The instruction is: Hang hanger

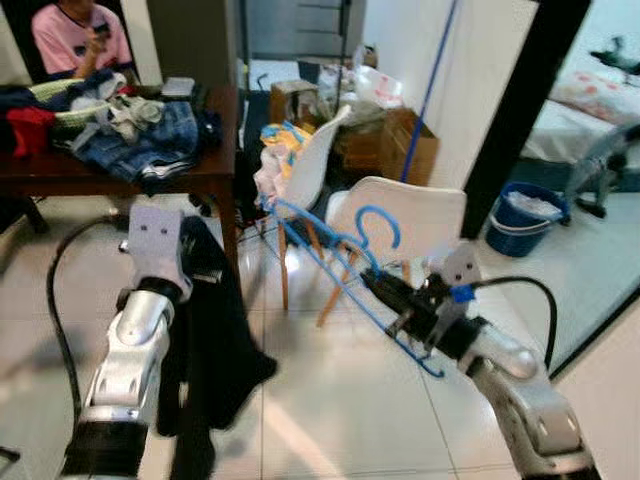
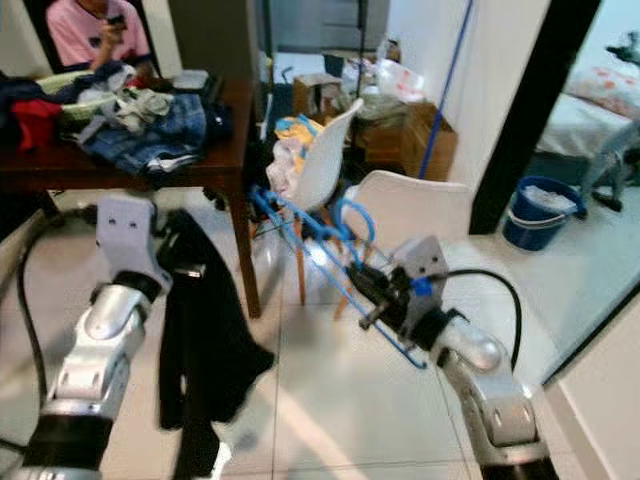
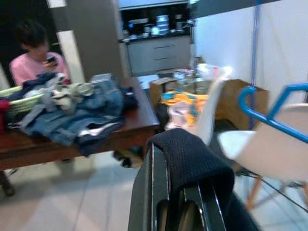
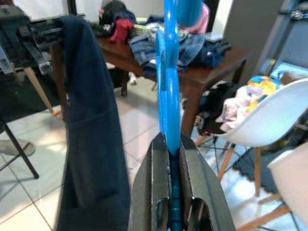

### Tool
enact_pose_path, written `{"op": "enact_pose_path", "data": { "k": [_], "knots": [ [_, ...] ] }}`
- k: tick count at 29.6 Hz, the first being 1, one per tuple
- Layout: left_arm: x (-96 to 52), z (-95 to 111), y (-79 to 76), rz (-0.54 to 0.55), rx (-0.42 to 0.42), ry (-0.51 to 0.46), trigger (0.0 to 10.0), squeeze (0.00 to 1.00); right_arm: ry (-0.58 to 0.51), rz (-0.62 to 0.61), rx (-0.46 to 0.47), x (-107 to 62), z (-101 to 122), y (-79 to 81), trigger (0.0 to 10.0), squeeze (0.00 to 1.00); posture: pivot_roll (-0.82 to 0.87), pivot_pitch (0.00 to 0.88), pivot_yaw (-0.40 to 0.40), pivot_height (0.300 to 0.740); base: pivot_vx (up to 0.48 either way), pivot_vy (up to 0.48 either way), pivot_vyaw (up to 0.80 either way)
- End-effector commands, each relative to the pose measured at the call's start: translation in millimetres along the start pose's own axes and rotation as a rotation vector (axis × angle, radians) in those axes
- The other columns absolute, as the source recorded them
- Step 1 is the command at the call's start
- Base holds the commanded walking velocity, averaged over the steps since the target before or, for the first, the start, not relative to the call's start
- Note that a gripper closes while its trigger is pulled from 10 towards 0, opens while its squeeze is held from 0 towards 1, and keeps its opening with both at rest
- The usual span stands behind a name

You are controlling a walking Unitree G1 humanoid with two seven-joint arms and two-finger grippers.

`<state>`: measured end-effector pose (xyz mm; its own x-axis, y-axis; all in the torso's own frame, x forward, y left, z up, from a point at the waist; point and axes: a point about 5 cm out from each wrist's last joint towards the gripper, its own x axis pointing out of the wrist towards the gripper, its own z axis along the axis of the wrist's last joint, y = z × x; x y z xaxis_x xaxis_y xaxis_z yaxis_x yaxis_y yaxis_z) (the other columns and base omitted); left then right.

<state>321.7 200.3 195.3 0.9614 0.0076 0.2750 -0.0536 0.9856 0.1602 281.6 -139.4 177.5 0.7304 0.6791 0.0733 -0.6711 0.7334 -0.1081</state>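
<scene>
White chairs (image 1: 400,215) and a clothes-piled table (image 1: 60,175) stand ahead; right claw (image 1: 385,290) clamps the blue hanger (image 1: 330,255), left claw (image 3: 185,211) pinches a dark garment (image 1: 215,340).

A heap of clothes (image 1: 130,130) lies on the table (image 1: 60,172) at far left, a person (image 1: 78,35) behind it – two chairs (image 1: 400,215) stand right of the table, a bucket (image 1: 522,217) farther right.

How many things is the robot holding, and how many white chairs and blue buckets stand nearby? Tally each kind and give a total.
Blue hanger, held in right gripper: 1
Dark garment, held in left gripper: 1
White chairs: 2
Blue bucket: 1
Total: 5
</scene>
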Motion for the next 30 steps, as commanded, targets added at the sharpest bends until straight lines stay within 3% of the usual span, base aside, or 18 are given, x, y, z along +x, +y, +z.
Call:
{"op": "enact_pose_path", "data": {
  "k": [1,7,13,14,16,19,24,30],
  "knots": [
    [4.5,16,-3.4,-0.009,0.005,-0.047,10.0,0.0,0.007,-0.01,0.009,-0.7,2,-1.0,10.0,0.0,0.07,0.0,-0.036,0.74,0.48,0.0,0.0],
    [8.7,33,-2.4,-0.004,0.027,-0.092,10.0,0.0,0.001,-0.007,0.006,1.4,4,0.3,10.0,0.0,0.07,0.0,-0.036,0.74,0.48,0.0,0.0],
    [18.4,73,3.4,0.006,0.078,-0.209,10.0,0.0,-0.019,-0.005,0.007,4.8,12,1.1,10.0,0.0,0.07,0.0,-0.035,0.74,0.48,0.0,0.0],
    [21.5,87,8.1,0.018,0.102,-0.254,10.0,0.0,-0.025,-0.006,0.006,5.7,14,0.7,10.0,0.0,0.07,0.0,-0.036,0.74,0.48,0.0,0.0],
    [23.2,96,11.4,0.027,0.118,-0.279,10.0,0.0,-0.027,-0.007,0.005,6.2,15,0.4,10.0,0.0,0.07,0.0,-0.036,0.74,0.48,0.0,0.0],
    [29.3,125,31.0,0.085,0.174,-0.361,10.0,0.0,-0.024,-0.011,-0.007,7.2,16,-0.1,10.0,0.0,0.07,0.0,-0.038,0.74,0.48,0.0,0.0],
    [35.1,152,49.1,0.124,0.236,-0.434,10.0,0.0,-0.032,-0.016,0.002,8.0,19,-0.3,10.0,0.0,0.07,0.0,-0.041,0.74,0.48,0.0,0.0],
    [39.9,180,56.3,0.152,0.277,-0.52,10.0,0.0,-0.026,-0.018,-0.009,7.7,20,-1.6,10.0,0.0,0.06,0.0,-0.04,0.74,0.48,0.0,0.0]
  ]
}}
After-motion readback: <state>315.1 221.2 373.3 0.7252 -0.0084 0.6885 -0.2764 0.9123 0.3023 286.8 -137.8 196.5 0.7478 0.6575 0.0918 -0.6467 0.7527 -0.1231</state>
